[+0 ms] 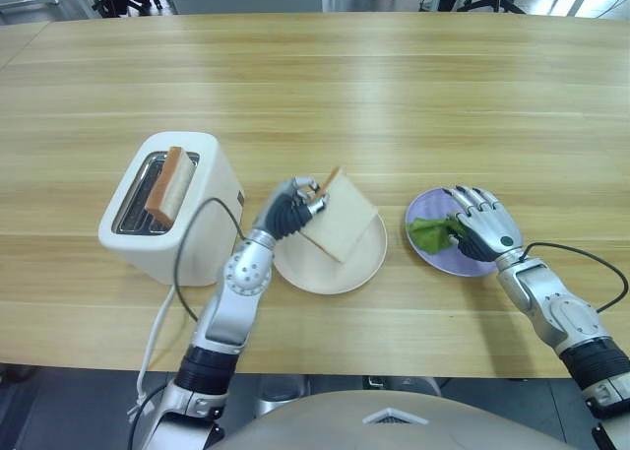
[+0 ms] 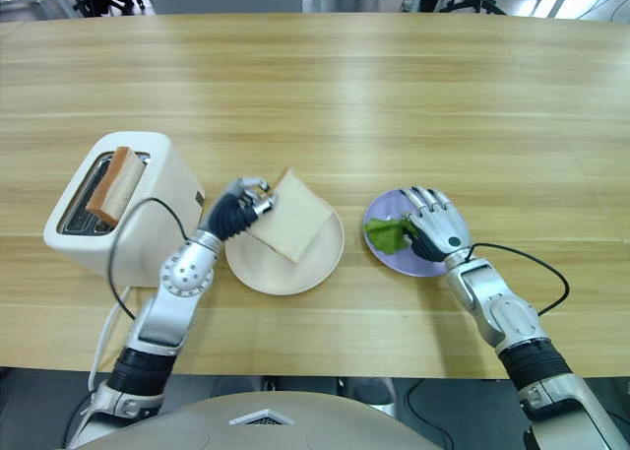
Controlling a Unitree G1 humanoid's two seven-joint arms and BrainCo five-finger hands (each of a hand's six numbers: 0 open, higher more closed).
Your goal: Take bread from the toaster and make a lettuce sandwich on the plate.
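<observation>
A cream toaster (image 1: 187,219) stands at the left with one slice of bread (image 1: 170,184) sticking out of its slot. My left hand (image 1: 287,211) is shut on a second bread slice (image 1: 340,217), held tilted over the cream plate (image 1: 335,269). To the right, a lettuce leaf (image 1: 430,233) lies on a small purple plate (image 1: 443,253). My right hand (image 1: 482,224) rests over that plate with its fingers mostly stretched out beside the lettuce.
The toaster's white cord (image 1: 157,337) runs down off the table's front edge. A thin black cable (image 1: 581,258) loops by my right forearm. Bare wooden tabletop (image 1: 325,86) stretches behind the plates; office chairs stand beyond the far edge.
</observation>
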